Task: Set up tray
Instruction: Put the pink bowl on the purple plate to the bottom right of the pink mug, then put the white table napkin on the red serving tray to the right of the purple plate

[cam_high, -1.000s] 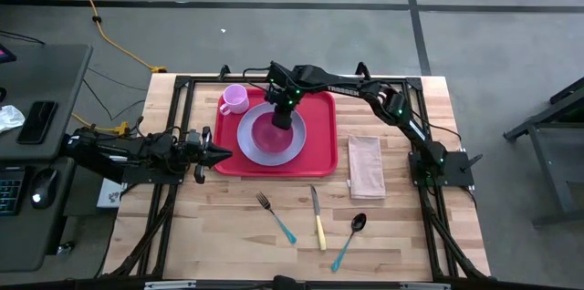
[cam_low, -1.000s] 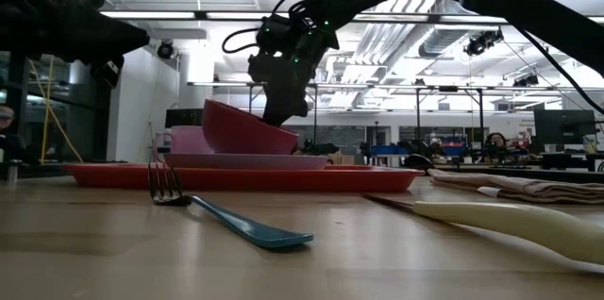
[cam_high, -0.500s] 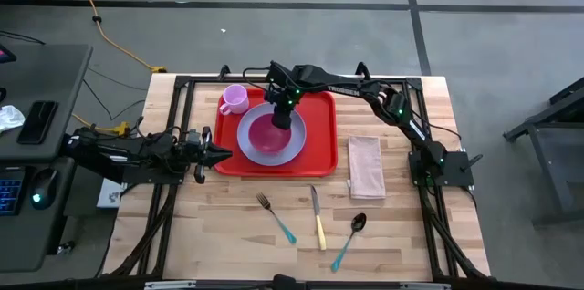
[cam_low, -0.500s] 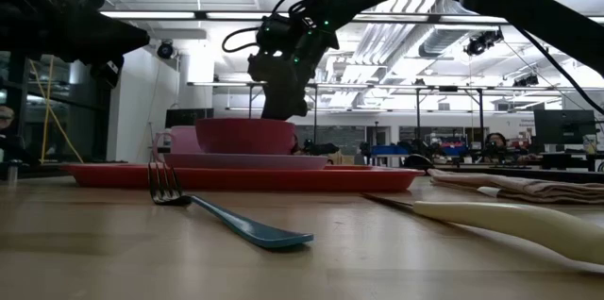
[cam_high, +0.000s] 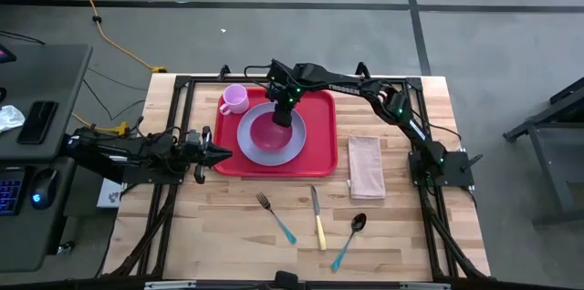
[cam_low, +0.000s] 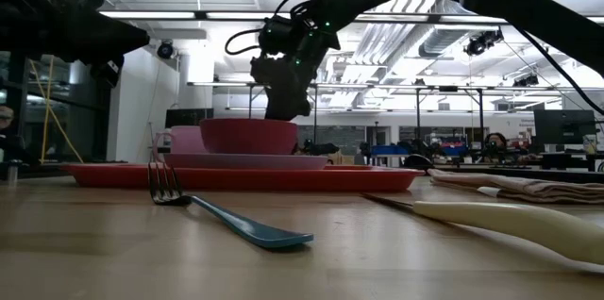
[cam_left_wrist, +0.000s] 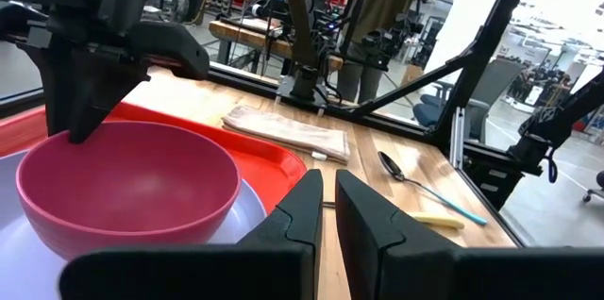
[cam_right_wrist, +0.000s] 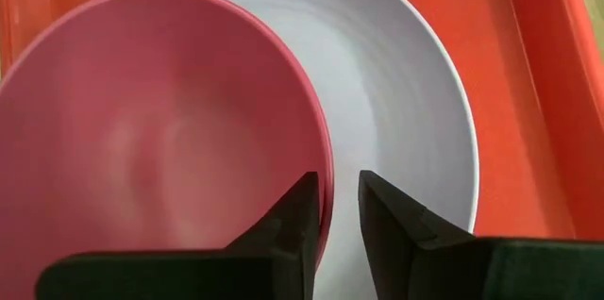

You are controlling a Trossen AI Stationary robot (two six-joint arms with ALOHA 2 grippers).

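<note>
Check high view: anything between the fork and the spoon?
Yes, the knife lies between the fork and the spoon, shown in the high view.

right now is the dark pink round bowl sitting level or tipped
Level. The dark pink round bowl shows a horizontal rim in the low view, resting on the lavender round plate.

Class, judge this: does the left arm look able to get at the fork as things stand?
Probably yes. The left gripper waits by the tray's left edge, and the fork lies on bare table with nothing between them.
</note>
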